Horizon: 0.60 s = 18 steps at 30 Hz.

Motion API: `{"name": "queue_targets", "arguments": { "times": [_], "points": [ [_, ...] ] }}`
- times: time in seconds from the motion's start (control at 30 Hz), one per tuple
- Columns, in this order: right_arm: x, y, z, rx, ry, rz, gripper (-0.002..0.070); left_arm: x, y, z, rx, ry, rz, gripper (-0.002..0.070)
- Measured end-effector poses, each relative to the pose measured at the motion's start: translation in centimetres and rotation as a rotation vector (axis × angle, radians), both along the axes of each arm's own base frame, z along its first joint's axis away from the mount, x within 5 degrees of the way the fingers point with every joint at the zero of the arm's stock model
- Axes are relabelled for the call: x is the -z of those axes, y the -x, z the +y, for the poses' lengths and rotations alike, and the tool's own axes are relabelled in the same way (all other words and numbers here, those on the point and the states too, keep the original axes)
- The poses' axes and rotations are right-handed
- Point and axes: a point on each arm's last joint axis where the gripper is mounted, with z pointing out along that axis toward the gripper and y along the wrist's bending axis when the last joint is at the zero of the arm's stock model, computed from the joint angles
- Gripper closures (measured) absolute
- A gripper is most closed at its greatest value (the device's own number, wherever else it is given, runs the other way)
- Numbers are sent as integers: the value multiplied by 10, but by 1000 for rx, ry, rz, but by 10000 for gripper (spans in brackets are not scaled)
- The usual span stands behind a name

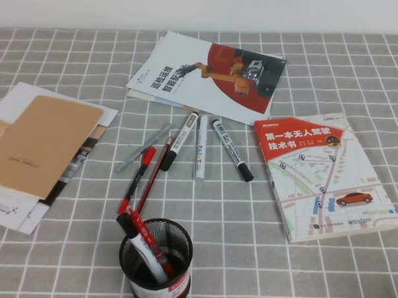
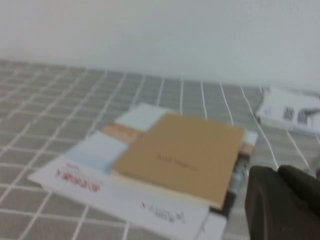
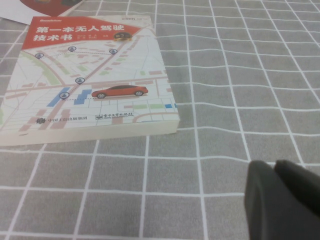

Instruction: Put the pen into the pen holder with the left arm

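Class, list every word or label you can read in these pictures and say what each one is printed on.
"第一本无人驾驶技术书": red band on the map-cover book.
"PAINT": white marker.
Magazine title, tan notebook print, pen holder label: too small or blurred.
Left gripper, by the notebook's corner, and right gripper, over cloth beside the book: no text.

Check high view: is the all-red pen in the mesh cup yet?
No. The red pen lies flat on the checked cloth behind the pen holder, among the other pens.
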Motion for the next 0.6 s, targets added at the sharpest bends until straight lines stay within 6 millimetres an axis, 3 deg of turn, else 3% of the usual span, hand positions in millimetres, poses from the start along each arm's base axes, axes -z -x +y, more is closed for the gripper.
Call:
{"name": "queue_targets", "arguments": {
  "times": [0.6],
  "points": [
    [0, 0, 0, 0, 0, 0, 691, 20, 4, -3, 74, -41, 229, 676]
  ]
}}
